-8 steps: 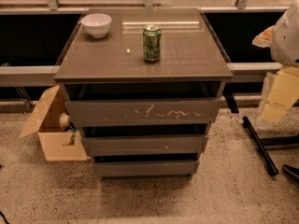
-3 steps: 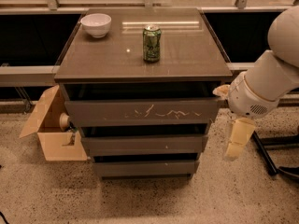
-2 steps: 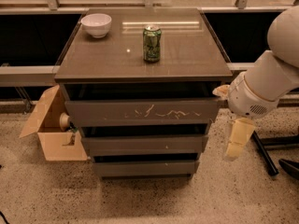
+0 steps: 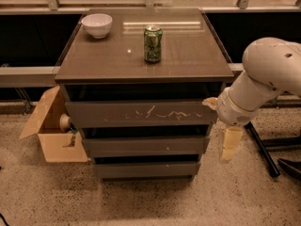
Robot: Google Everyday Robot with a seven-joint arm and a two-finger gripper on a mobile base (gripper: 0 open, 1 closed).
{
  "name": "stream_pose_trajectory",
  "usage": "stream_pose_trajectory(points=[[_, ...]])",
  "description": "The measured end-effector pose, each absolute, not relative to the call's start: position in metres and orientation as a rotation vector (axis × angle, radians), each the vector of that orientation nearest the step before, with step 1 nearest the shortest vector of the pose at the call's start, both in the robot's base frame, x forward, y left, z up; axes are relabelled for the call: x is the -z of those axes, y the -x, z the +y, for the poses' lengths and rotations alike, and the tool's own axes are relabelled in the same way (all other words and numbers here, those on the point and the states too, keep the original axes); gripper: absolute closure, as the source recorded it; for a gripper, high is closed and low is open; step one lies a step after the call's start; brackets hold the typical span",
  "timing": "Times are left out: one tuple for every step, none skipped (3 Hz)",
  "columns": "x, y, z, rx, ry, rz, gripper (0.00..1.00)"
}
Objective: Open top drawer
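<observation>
Hanging from the end of the pale arm (image 4: 265, 76), the gripper (image 4: 230, 145) sits just beside the cabinet's right edge, a little below the level of the top drawer (image 4: 141, 113); whether it is open or closed I cannot tell, and I see nothing held in it. That drawer lies directly under the cabinet top (image 4: 188, 60), the widest of three fronts, with a dark gap above it; it looks shut or nearly so. Its face is flat and grey-brown, with no handle and only a scatter of pale scratches across the middle.

I judge it a stiff board panel that should slide straight out with moderate resistance; it is not fragile, but it is smooth and offers little to catch. The likeliest hold is the upper lip, reached through the gap above, or the right end, where the front stands wider than the lower drawers (image 4: 146, 146). A green can (image 4: 153, 44) and a white bowl (image 4: 97, 25) stand on top — a sharp tug could shake them.
</observation>
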State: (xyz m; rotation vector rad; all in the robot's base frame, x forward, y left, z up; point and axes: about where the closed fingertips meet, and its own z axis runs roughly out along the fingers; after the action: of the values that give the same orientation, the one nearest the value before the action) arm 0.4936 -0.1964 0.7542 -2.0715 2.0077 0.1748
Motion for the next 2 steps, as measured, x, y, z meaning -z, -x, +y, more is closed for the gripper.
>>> stream_pose_trajectory(points=[[-0.7187,-0.5192,-0.1962,-0.200,2.110,1.919,0.00],[-0.7184,-0.5199,-0.1965,-0.193,2.113,1.918,0.00]])
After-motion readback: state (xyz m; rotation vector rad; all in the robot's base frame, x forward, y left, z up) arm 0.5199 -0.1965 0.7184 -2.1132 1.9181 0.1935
